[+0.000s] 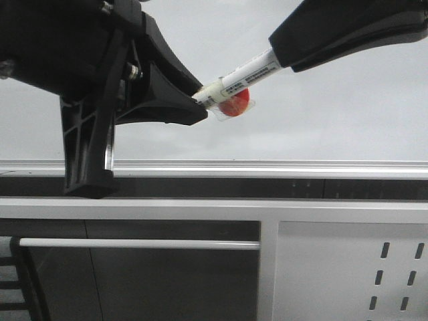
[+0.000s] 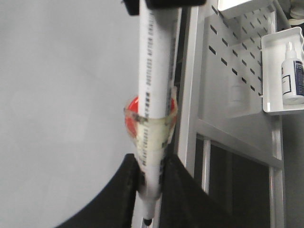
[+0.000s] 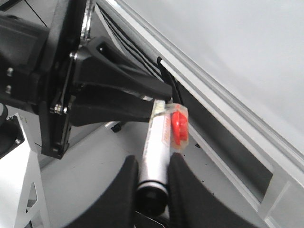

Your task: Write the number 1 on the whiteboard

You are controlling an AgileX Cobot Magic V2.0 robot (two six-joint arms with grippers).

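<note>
A white marker (image 1: pixel 249 72) with a taped-on red piece (image 1: pixel 235 103) hangs in the air in front of the whiteboard (image 1: pixel 334 114), held at both ends. My left gripper (image 1: pixel 199 100) is shut on its tip end. In the left wrist view the marker (image 2: pixel 154 85) runs between the black fingers (image 2: pixel 128 190), its dark tip poking out past them. My right gripper (image 1: pixel 284 50) is shut on the rear end. The right wrist view shows the barrel (image 3: pixel 156 147) clamped between both pads (image 3: pixel 128 180). The number 1 is out of view.
A silver rail (image 1: pixel 267 167) runs along the whiteboard's lower edge. Below it is a grey perforated panel (image 1: pixel 394 274) and a horizontal bar (image 1: pixel 134 243). A white tray in front of the panel holds a small bottle (image 2: pixel 292 76).
</note>
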